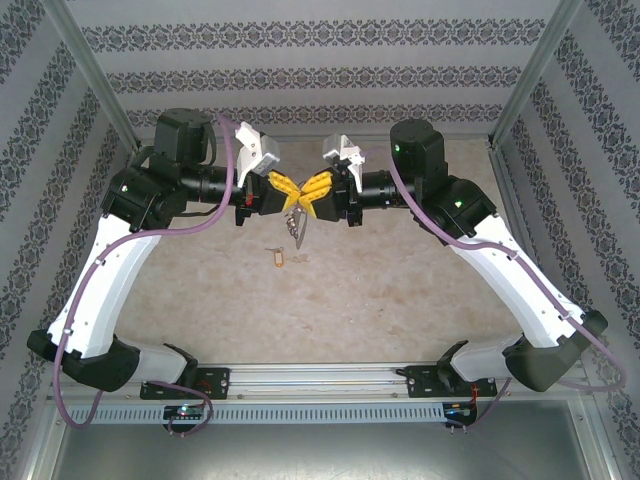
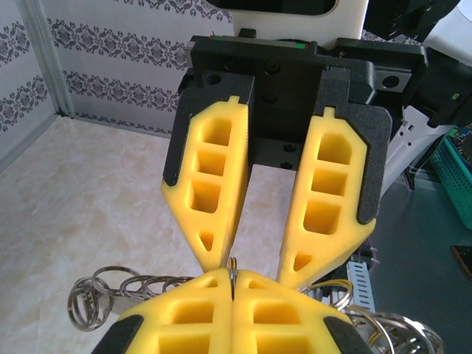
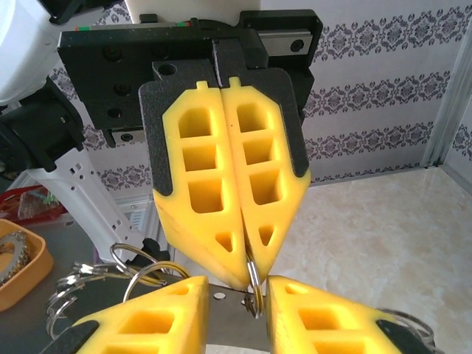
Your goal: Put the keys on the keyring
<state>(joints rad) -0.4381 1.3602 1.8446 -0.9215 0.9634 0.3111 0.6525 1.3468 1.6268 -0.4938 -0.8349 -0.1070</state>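
Both grippers meet tip to tip above the middle of the table. My left gripper (image 1: 294, 192) (image 2: 232, 276) (image 3: 251, 274) is shut on the thin silvery keyring (image 2: 232, 267) (image 3: 253, 291), which shows edge-on between its yellow fingertips. My right gripper (image 1: 308, 193) (image 3: 237, 282) (image 2: 254, 264) faces it, jaws a little apart on either side of that ring. A flat grey strip (image 3: 232, 317) with small holes lies across the gap between the right fingers. Metal rings (image 1: 297, 228) hang in a bunch below the grippers. Several small split rings (image 2: 96, 295) (image 3: 133, 258) dangle beside the fingers.
A small yellow tag (image 1: 278, 258) lies on the beige table (image 1: 400, 280) under the grippers. Patterned walls and metal posts (image 1: 95, 75) close in the sides and back. An orange tray (image 3: 18, 258) and a teal basket (image 2: 457, 169) sit off the table.
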